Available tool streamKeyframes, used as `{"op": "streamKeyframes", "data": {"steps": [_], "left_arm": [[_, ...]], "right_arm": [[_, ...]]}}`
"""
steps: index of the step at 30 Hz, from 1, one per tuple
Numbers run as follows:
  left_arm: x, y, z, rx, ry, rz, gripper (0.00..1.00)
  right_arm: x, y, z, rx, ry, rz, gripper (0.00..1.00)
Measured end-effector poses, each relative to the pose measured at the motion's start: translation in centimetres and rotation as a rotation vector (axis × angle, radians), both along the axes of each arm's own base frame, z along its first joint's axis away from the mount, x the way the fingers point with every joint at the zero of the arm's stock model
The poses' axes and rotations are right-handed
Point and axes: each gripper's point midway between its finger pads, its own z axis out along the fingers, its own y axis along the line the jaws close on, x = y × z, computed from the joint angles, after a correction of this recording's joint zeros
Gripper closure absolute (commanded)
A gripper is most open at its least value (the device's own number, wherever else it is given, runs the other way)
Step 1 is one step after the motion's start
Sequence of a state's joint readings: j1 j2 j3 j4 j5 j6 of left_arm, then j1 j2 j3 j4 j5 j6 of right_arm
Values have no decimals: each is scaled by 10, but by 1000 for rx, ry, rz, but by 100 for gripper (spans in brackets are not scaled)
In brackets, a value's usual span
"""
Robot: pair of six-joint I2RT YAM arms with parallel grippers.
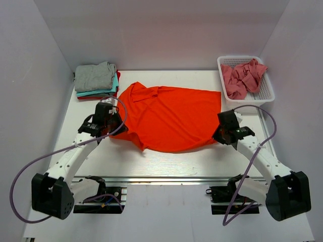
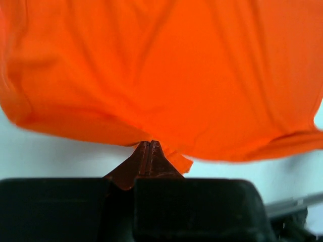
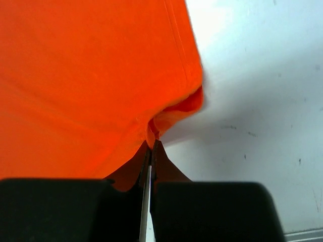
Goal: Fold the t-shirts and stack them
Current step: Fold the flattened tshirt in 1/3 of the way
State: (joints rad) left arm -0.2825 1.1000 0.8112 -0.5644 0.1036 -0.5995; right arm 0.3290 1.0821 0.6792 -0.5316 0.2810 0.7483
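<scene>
My left fingers (image 2: 150, 150) are pressed together on the near left hem of the orange t-shirt (image 1: 171, 118), with the cloth pinched at their tips. My right fingers (image 3: 152, 143) are clamped the same way on its near right corner, where the hem bunches. The shirt lies spread across the middle of the desk (image 1: 166, 164), its near edge raised a little at both pinches. In the far left corner sits a stack of folded shirts (image 1: 95, 80), grey on top with teal and red beneath. At the far right, a white basket (image 1: 270, 96) holds a crumpled pink shirt (image 1: 242, 78).
</scene>
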Motion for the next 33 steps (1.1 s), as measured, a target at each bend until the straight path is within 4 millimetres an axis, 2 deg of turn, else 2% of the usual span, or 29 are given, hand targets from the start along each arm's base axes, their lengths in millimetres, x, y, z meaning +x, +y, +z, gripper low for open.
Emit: {"op": "streamKeyframes", "data": {"steps": [3, 7, 11, 17, 22, 27, 31, 32, 33], "left_arm": [[31, 2, 8, 35, -30, 36, 100], [87, 2, 20, 87, -75, 80, 100], [127, 9, 19, 133, -100, 119, 100], [158, 19, 12, 186, -133, 128, 100], [178, 24, 3, 218, -163, 121, 100], [206, 25, -1, 243, -200, 115, 100], [226, 28, -13, 259, -196, 117, 100], [230, 30, -18, 264, -187, 119, 99], [233, 30, -23, 266, -180, 119, 87]], "right_arm": [[19, -1, 12, -29, -29, -7, 100], [43, -3, 27, -69, -64, -23, 100], [64, -8, 34, -107, -77, -41, 100], [96, -12, 37, -145, -68, -56, 100], [116, -15, 27, -167, -28, -64, 100], [122, -25, 14, -180, 26, -95, 100], [123, -32, 5, -184, 63, -127, 100], [124, -34, 3, -185, 69, -132, 100], [124, -35, 2, -186, 78, -137, 95]]}}
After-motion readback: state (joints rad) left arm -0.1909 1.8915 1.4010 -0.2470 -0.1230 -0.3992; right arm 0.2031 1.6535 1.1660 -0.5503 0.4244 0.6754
